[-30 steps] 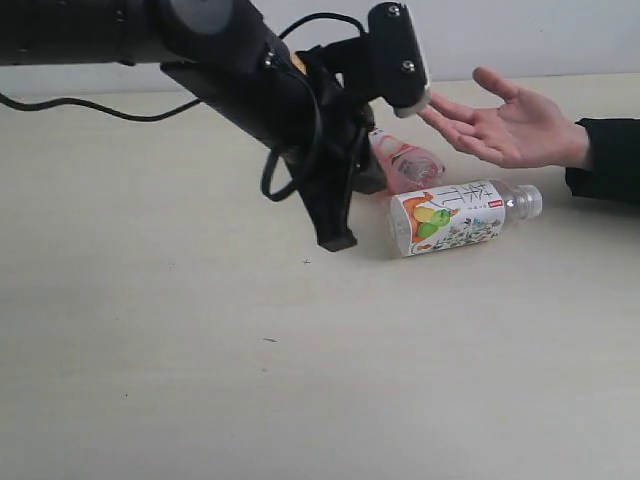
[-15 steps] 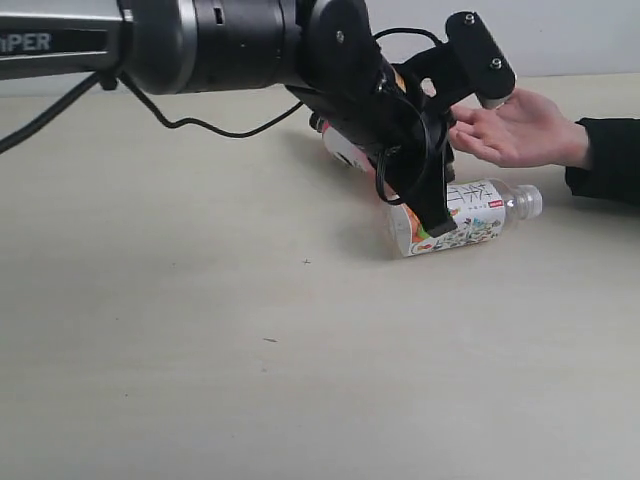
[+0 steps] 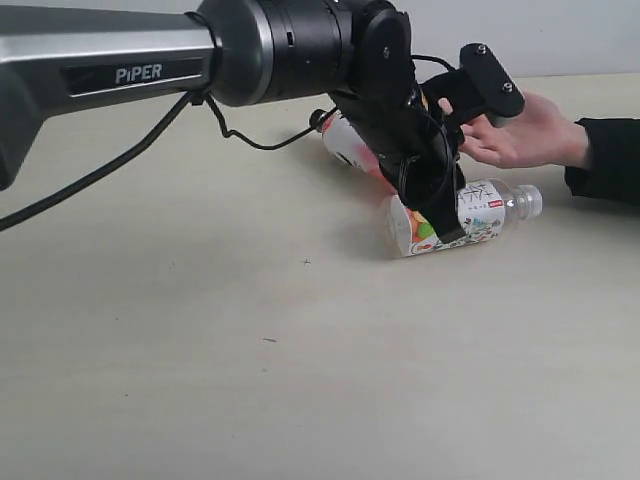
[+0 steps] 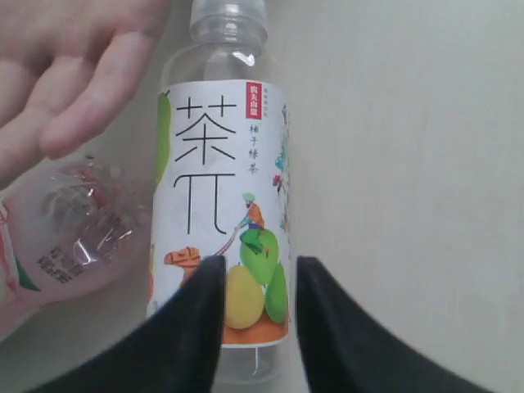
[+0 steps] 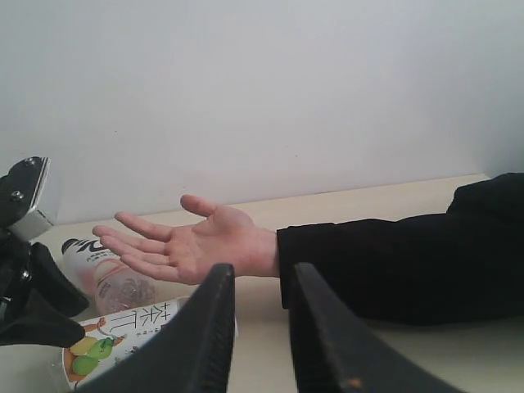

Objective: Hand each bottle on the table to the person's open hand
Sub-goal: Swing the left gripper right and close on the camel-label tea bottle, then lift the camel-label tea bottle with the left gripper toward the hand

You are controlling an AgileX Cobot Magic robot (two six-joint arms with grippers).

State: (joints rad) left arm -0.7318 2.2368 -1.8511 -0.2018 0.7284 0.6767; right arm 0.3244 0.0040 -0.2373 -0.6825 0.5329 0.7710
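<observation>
Tool status, left: the left tool (image 4: 259, 277) hangs directly over the fruit-label bottle (image 4: 219, 164). Its two black jaws stand apart by a moderate gap that is narrower than the bottle body. Nothing is clamped, and the lower end of the label shows through the gap.

Tool status, right: the right tool (image 5: 260, 282) appears only in its own wrist view. Its jaws are set to a narrow gap and hold nothing. It faces the person's open hand (image 5: 196, 246) and stands apart from it.

Bottle positions:
1. The fruit-label bottle lies on its side on the surface (image 3: 200, 350), with its clear neck toward the black sleeve (image 3: 605, 160).
2. The pink bottle (image 3: 343, 147) also lies on the surface, just beside the first, and is largely hidden behind the left arm (image 3: 290, 45) in the exterior view. Its clear end sits below the person's fingertips.

Hand position: the open hand is held palm up above the surface, just beyond the fruit-label bottle, and is empty. A black block on the arm's wrist overlaps the fingertips in the exterior view. Contact there cannot be told.
</observation>
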